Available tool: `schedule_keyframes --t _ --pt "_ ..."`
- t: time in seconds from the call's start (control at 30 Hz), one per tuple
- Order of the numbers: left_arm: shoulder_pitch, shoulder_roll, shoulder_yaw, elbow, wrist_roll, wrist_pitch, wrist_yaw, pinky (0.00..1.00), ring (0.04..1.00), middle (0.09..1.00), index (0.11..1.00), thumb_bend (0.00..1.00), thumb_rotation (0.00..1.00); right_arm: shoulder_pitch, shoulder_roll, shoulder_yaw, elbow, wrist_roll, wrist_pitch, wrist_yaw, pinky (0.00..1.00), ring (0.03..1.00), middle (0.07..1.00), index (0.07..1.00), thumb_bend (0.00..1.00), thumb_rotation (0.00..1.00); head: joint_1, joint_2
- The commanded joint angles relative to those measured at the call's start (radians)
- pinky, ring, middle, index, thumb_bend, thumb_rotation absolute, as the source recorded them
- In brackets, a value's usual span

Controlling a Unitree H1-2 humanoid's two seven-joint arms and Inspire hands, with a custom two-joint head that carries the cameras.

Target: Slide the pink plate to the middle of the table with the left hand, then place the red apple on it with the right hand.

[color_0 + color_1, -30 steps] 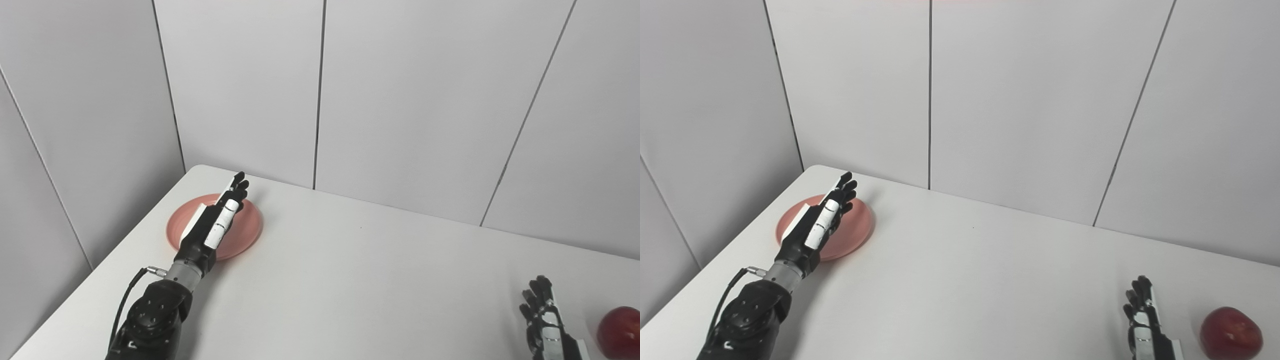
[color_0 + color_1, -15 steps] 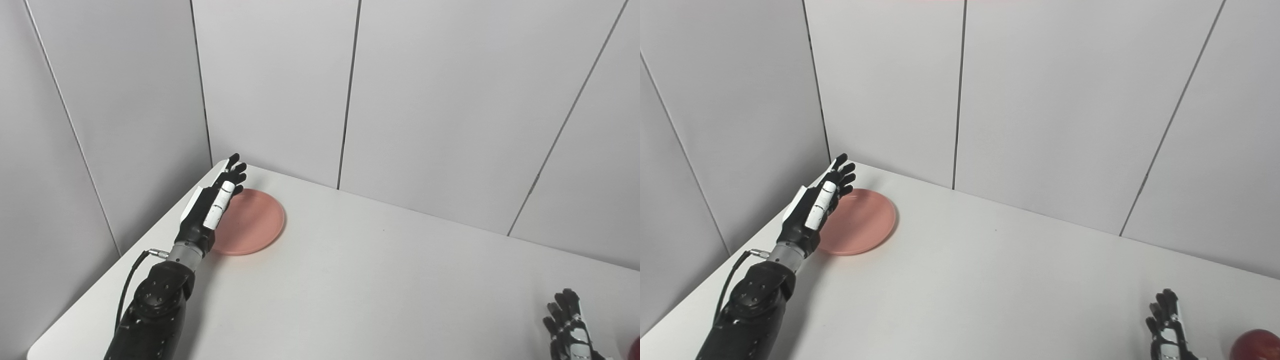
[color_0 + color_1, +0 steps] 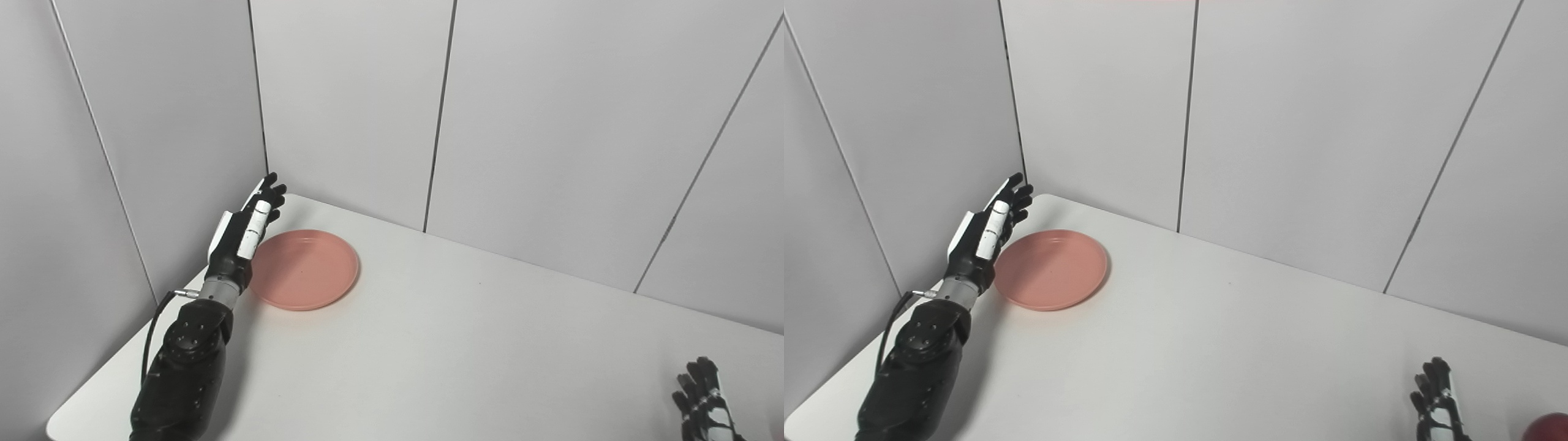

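A second ago the left hand [image 3: 243, 236] lay over the pink plate [image 3: 306, 269]. Now it has moved off to the plate's left side, so the whole top of the plate shows. The camera has also turned to the left, so the plate looks farther right in the pictures, and most of the red apple [image 3: 1546, 427] has slid out of view.

The left hand is beside the plate's left rim, very close to it, but I cannot tell if it touches. It is close to the wall panels [image 3: 153, 122] at the table's far left corner, and the left edge of the table [image 3: 429, 343] runs just under its arm. To the right of this hand, past the plate, the white table top is wide and bare all the way to the other hand.

The left hand is open and holds nothing. Its fingers [image 3: 269, 187] are straight, a little apart, pointing away from the robot, with the thumb side up. The dark arm [image 3: 184, 367] reaches up from the bottom of the picture.

The right hand [image 3: 1438, 398] is at the bottom right, open with fingers pointing up, holding nothing. The apple sits just to its right, cut off at the corner.
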Motion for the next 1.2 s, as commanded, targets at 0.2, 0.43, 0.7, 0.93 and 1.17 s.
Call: schedule_keyframes --t 0.2,0.43,0.7,0.93,1.17 --pt "-0.1 0.054 0.016 0.082 -0.018 -0.076 0.008 0.92 0.911 0.897 0.895 0.76 1.0 0.002 -0.006 0.001 0.002 0.009 -0.061 0.018 1.0 1.0 1.0 1.0 0.71 1.0 -0.006 -0.003" --pt "-0.155 0.071 0.029 0.217 -0.054 -0.146 0.001 0.9 0.88 0.86 0.859 0.78 1.0 0.003 -0.006 0.001 -0.001 0.011 -0.058 0.017 1.0 1.0 0.993 1.0 0.72 1.0 -0.008 -0.005" --pt "-0.2 0.092 0.023 0.371 -0.06 -0.198 -0.006 0.9 0.882 0.866 0.868 0.81 1.0 0.003 -0.006 0.003 0.008 0.007 -0.071 0.019 1.0 0.996 0.994 1.0 0.73 1.0 -0.017 -0.011" --pt "-0.234 0.102 0.016 0.5 -0.064 -0.248 -0.009 0.87 0.862 0.841 0.833 0.77 1.0 0.004 -0.006 0.003 0.009 0.011 -0.082 0.024 1.0 0.993 0.989 0.999 0.73 1.0 -0.021 -0.011" --pt "-0.258 0.11 0.021 0.593 -0.083 -0.282 -0.034 0.87 0.862 0.841 0.835 0.75 1.0 0.005 -0.006 0.0 0.009 0.014 -0.084 0.027 1.0 0.984 0.985 0.996 0.75 1.0 -0.021 -0.011"
